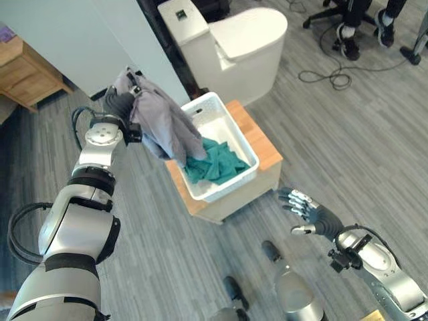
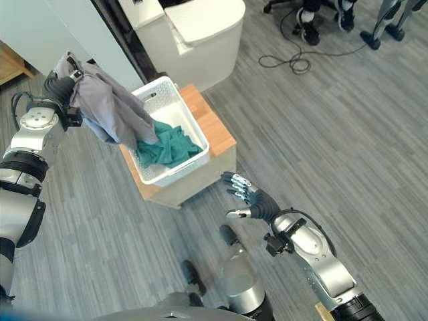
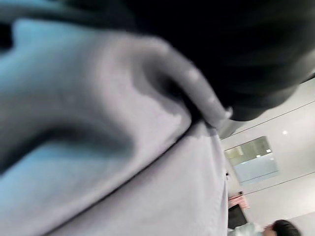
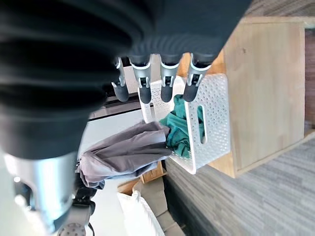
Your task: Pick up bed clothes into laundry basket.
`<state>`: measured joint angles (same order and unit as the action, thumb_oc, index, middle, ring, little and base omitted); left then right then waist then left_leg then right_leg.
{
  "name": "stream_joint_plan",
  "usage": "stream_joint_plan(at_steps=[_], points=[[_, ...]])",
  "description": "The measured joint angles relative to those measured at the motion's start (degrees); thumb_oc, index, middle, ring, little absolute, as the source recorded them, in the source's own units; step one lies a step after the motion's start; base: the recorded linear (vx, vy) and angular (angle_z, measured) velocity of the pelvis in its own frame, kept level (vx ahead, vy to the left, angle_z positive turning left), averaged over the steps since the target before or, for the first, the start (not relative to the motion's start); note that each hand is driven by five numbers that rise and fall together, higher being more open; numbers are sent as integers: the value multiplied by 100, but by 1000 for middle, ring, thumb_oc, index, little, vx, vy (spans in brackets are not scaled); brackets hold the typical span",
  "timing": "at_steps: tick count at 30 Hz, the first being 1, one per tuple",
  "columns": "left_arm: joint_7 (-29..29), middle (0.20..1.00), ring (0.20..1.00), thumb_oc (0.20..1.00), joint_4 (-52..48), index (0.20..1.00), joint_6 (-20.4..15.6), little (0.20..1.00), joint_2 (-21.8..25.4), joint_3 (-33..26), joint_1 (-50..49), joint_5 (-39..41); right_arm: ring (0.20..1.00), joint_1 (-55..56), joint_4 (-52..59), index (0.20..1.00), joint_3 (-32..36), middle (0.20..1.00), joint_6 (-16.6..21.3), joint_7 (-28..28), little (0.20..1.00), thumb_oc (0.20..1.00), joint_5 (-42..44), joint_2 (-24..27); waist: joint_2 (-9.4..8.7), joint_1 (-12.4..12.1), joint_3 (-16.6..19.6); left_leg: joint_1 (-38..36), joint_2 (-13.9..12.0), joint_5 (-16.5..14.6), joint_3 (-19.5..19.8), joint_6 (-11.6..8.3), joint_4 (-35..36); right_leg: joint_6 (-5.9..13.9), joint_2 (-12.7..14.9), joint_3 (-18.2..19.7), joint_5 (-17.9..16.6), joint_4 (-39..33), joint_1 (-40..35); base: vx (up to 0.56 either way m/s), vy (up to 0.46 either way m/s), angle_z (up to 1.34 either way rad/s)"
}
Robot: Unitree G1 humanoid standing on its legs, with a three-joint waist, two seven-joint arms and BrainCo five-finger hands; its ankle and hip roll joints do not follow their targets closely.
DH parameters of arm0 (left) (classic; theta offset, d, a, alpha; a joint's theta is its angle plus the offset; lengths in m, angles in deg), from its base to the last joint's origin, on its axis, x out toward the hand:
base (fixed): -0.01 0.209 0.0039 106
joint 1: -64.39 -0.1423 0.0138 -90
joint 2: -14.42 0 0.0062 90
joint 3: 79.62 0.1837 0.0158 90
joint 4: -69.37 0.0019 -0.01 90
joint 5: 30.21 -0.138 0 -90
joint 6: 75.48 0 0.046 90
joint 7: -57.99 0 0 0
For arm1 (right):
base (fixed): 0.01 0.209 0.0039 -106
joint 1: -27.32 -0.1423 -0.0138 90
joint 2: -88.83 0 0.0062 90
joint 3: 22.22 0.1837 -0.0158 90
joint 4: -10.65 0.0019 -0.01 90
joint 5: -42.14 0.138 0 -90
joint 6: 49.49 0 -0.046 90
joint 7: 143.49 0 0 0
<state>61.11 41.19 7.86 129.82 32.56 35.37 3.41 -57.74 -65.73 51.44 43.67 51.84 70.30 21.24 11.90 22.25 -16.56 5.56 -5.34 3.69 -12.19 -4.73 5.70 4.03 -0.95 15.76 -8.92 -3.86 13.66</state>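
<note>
My left hand [image 1: 120,101] is clamped on the grey garment [image 1: 164,124], fingers curled into the bunched top of the cloth, holding it up just beside the white laundry basket [image 1: 235,131]. The garment's lower end hangs down over the basket's near rim, touching the teal cloth [image 1: 215,162] already lying inside. The basket sits on a low wooden stand [image 1: 265,148]. My right hand [image 2: 249,197] hovers apart from the stand's near corner — fingers spread and straight, holding nothing.
</note>
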Motion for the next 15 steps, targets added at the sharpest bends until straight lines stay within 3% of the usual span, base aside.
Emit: stream_joint_plan(at_steps=[3,15], points=[[0,200,200,200,-15,200,-1,200,0,-3,21,2,1000,-127,1,1000,0,1000,2,-45,1000,1000,-3,1,212,0,-245,25,-5,1,-23,-1,0,3,-10,9,4,-5,31,9,-19,-2],[-5,200,200,200,403,200,114,200,-10,-26,54,-349,1000,-145,-9,1000,19,1000,44,-286,1000,1000,-10,8,364,123,-766,256,17,6,-186,0,-30,5,-54,167,7,74,381,-5,0,-8]])
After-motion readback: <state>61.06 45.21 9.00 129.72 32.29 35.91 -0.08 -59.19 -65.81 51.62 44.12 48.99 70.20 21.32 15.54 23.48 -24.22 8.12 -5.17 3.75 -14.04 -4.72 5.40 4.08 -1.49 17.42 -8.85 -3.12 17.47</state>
